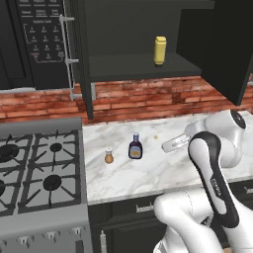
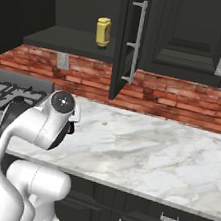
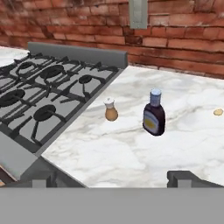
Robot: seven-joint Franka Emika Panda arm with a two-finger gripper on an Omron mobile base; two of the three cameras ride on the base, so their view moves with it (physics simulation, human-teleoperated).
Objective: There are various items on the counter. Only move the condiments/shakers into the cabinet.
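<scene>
Yellow bottle [image 1: 160, 50], white-grey veined counter [image 1: 148, 173]

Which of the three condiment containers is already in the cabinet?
The yellow squeeze bottle, standing on the cabinet shelf. The dark sauce bottle and the small shaker stand on the counter.

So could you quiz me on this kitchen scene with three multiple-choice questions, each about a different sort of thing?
1. Where is the yellow squeeze bottle?
A. on the stove
B. on the cabinet shelf
C. on the counter

2. How many small containers stand on the counter?
A. two
B. four
C. none

3. What is the claw doing?
A. gripping the sauce bottle
B. shut, empty
C. open, holding nothing

Answers: 1 B, it stands upright on the shelf. 2 A, the sauce bottle and the shaker. 3 C, its tips stand wide apart, short of both.
</scene>
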